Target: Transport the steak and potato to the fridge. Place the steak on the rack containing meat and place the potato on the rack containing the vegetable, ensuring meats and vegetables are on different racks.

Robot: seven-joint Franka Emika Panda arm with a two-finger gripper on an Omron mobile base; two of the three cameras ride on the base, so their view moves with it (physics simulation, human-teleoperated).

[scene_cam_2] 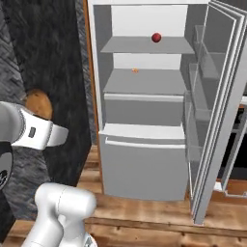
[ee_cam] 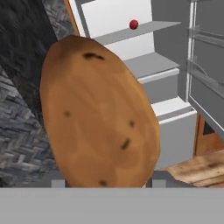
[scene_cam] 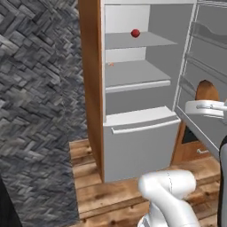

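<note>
Potato (ee_cam: 98, 111): nearest the hand camera, a brown speckled oval standing upright against the lens; also seen behind the white wrist in the right base view (scene_cam_2: 38, 103) and at the right edge of the left base view (scene_cam: 206, 91).
Pincer (ee_cam: 105, 183): clamped on the potato, judging by how the lump sits between the two dark tips at the bottom of the hand view; held up in the air, well apart from the fridge.
Fridge (scene_cam_2: 144, 159): door swung open to the right, shelves in full view, wood-coloured side panel on the left.
Top rack (scene_cam_2: 144, 46): carries the red tomato (scene_cam_2: 156, 37), far back and right of centre.
Middle rack (scene_cam_2: 144, 82): carries a tiny orange piece of meat (scene_cam_2: 135, 70) near the back wall.
Steak: on neither rack.
Progress: potato picked up and facing the open fridge, not yet shelved.
Left to do: reach to the top rack, set the potato beside the tomato, then fetch the steak for the middle rack.
</note>
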